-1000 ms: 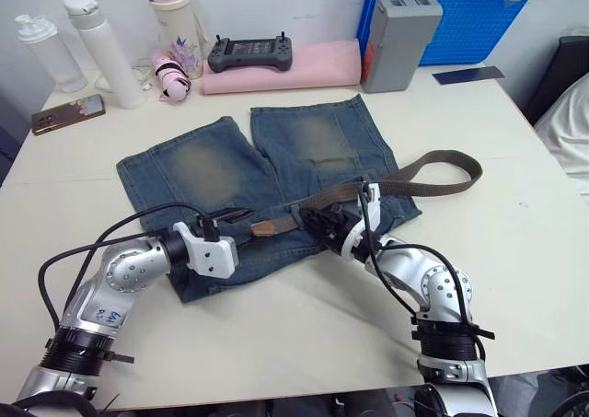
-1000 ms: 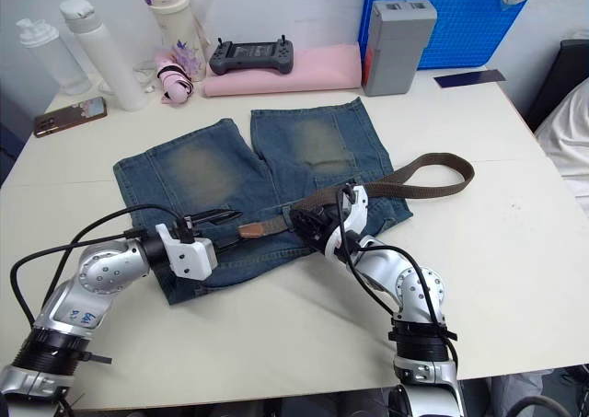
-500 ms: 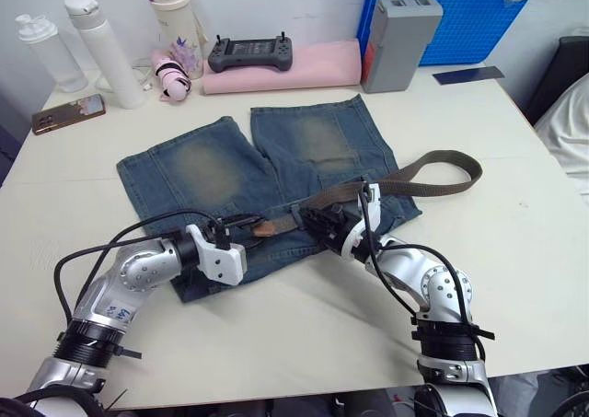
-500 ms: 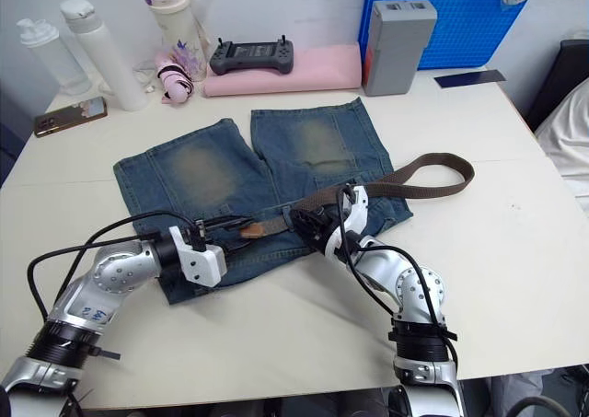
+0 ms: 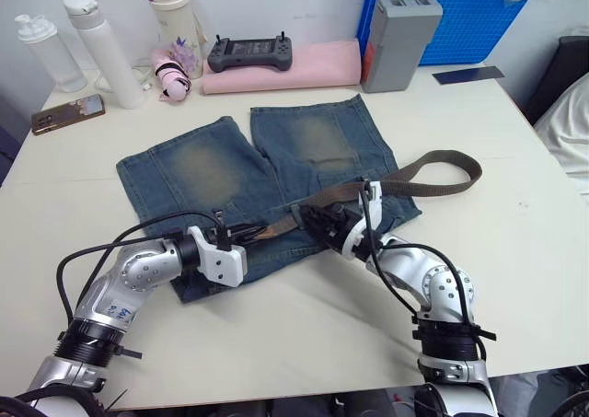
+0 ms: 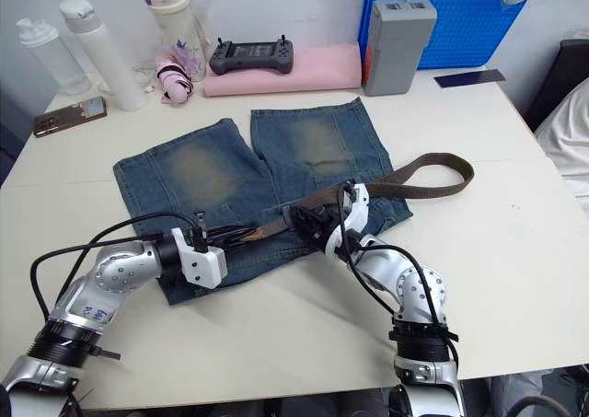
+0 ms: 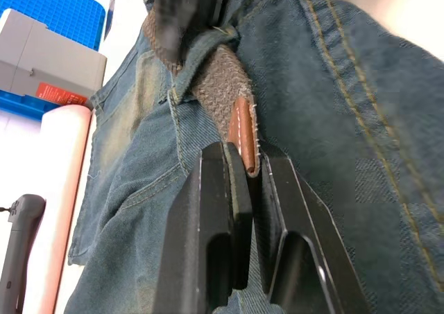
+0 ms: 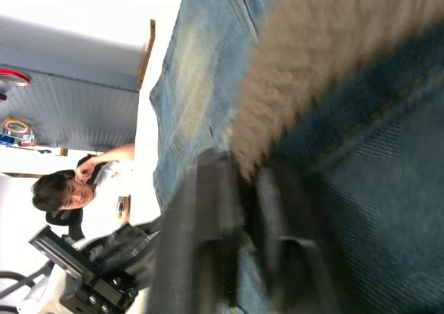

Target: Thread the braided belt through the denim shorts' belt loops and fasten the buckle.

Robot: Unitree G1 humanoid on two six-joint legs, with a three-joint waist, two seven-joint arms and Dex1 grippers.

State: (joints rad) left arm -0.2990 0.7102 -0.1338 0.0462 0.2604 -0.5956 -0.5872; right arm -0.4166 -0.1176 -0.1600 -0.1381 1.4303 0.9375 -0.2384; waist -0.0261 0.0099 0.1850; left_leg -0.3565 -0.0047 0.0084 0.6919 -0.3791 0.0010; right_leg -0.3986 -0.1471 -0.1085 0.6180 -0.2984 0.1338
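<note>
The denim shorts (image 5: 212, 173) lie flat mid-table, waistband toward me. Across the waistband runs the braided belt (image 5: 465, 162), which curls off to the right in a long fold. In the left wrist view the belt passes under one of the belt loops (image 7: 205, 50), and its brown leather tip (image 7: 244, 137) sits pinched between my left gripper's (image 7: 248, 154) fingers. My left gripper (image 5: 260, 231) is shut on that tip at the waistband. My right gripper (image 5: 308, 218) is just right of the loop, shut on the belt strap. The buckle is hidden.
Along the back stand white bottles (image 5: 101, 49), a phone (image 5: 67, 113), a black controller (image 5: 250, 52) on a pink roll (image 5: 313, 67), a grey box (image 5: 400, 40) and a blue crate (image 5: 460, 12). A person (image 8: 66, 189) shows far off in the right wrist view.
My left gripper has moved right along the waistband and shut on the belt's leather tip. The right gripper has stayed on the strap.
</note>
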